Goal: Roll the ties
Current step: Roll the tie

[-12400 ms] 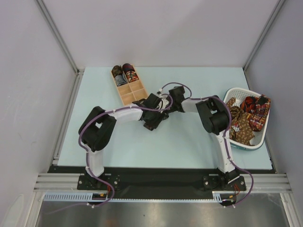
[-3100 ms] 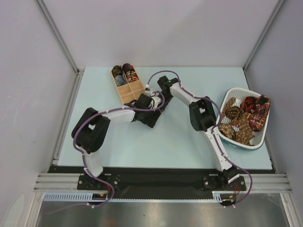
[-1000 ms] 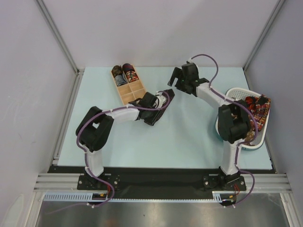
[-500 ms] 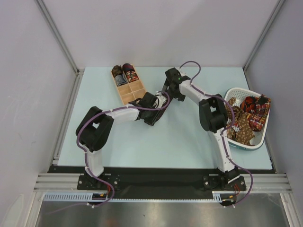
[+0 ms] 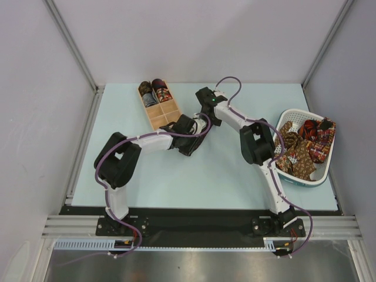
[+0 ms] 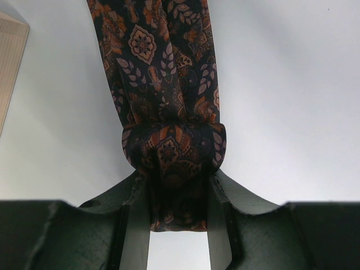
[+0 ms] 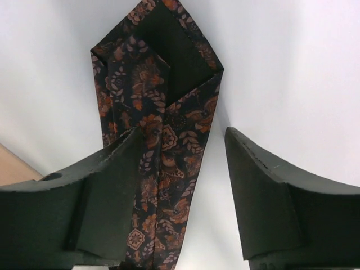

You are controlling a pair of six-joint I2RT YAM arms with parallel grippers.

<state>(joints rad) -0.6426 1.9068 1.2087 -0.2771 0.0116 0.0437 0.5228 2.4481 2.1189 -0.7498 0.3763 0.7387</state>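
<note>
Table (image 5: 223,176) first: you have the basket (image 5: 292,111) at the right of the top view, heaped with loose ties (image 5: 302,155). The box (image 5: 167,119) sits upper left of centre, with four rolls (image 5: 154,91) in its far compartments. Your dark tie (image 6: 169,67) lies flat on the table, with the box corner at the left wrist frame's upper left. Your left gripper (image 6: 177,188) pinches its rolled end. Your right gripper (image 7: 181,147) is spread wide over the pointed end, holding nothing.
</note>
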